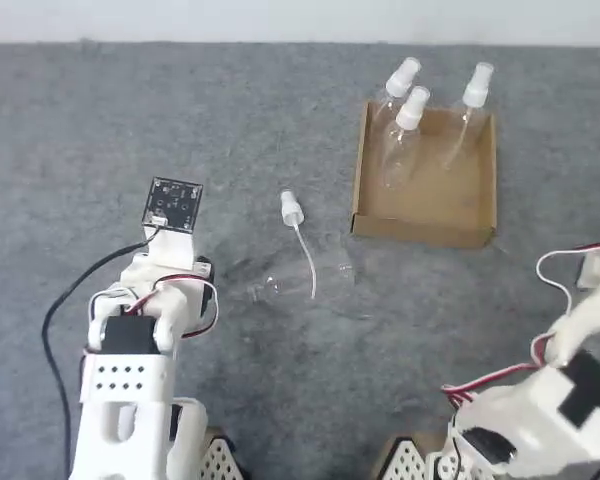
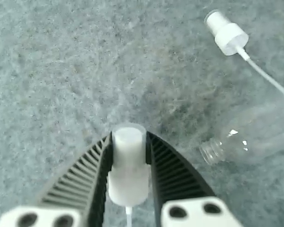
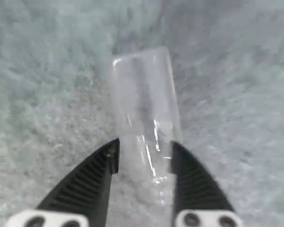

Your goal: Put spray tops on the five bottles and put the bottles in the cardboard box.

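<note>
My left gripper [image 2: 128, 138] is shut on a white spray top [image 2: 128, 170], just above the grey carpet. Beside it lie a loose spray top [image 2: 226, 33] with its long tube and a clear open bottle [image 2: 251, 139] on its side. From above, that spray top [image 1: 292, 208] and bottle [image 1: 300, 280] lie mid-table, right of the left arm [image 1: 145, 310]. My right gripper [image 3: 144, 149] is closing on a clear bottle [image 3: 144, 109], low over the carpet. The cardboard box [image 1: 425, 228] at the back right holds three bottles with spray tops [image 1: 412, 108].
Grey carpet covers the whole table. The right arm [image 1: 560, 400] sits at the front right corner, with its cables beside it. Open carpet lies between the two arms and to the left of the box.
</note>
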### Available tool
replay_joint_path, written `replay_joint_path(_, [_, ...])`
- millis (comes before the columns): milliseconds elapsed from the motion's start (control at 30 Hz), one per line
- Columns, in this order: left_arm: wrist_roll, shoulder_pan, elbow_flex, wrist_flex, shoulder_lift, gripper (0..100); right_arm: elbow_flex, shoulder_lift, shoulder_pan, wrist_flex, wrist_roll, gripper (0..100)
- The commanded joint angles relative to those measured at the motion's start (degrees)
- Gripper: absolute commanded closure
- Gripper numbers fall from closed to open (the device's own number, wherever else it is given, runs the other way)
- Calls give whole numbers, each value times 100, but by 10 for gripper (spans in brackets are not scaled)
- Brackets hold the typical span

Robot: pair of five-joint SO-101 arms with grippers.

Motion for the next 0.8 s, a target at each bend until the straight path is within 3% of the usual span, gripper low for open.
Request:
replay_joint_path(0, [35,18,-40,-132,-123,989,-352,-690,435,75,800,991])
replay_joint_path(133, [35,18,-40,-141,-123,989,-299,-453,1015,48,1943,993])
replay_joint_path(333, [44,18,-40,-141,-123,989,-316,523,1648,-611,2330,993])
replay_joint_path(533, [53,18,-40,-141,-114,989,-316,1393,1385,-725,2338,993])
replay_joint_path(767, [53,18,-40,-149,-114,989,-299,1314,567,-40,2303,993])
